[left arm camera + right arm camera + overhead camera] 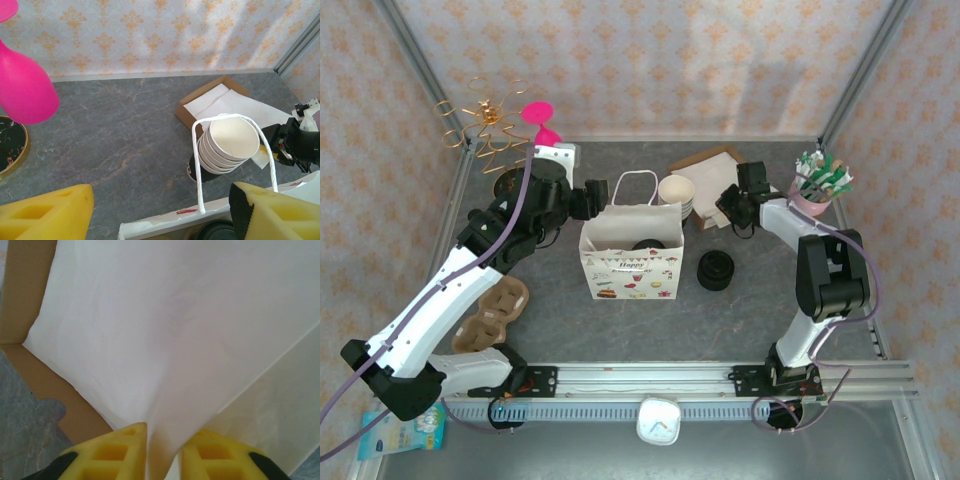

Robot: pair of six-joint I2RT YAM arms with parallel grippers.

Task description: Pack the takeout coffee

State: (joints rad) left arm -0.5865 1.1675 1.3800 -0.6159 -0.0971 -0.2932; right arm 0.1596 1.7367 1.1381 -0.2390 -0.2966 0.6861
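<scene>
The takeout coffee (648, 243) stands inside the open paper gift bag (630, 268), its black lid (220, 232) showing below the bag's back rim. My left gripper (595, 197) (162, 196) hovers open over the bag's back left edge, with nothing between the yellow fingers (50, 212). The bag's white cord handle (200, 165) rises in front of it. My right gripper (730, 207) (164, 442) is closing on a raised fold of a white paper napkin (170, 340), which lies in a shallow cardboard box (705, 160) (22, 290).
A stack of lidless cream cups (677, 192) (232, 142) stands behind the bag. Loose black lids (715, 270) sit to its right, a brown cup carrier (495, 315) to its left. A pink sachet holder (817, 185), a gold rack (485, 125) and a black plate (7, 145) line the back.
</scene>
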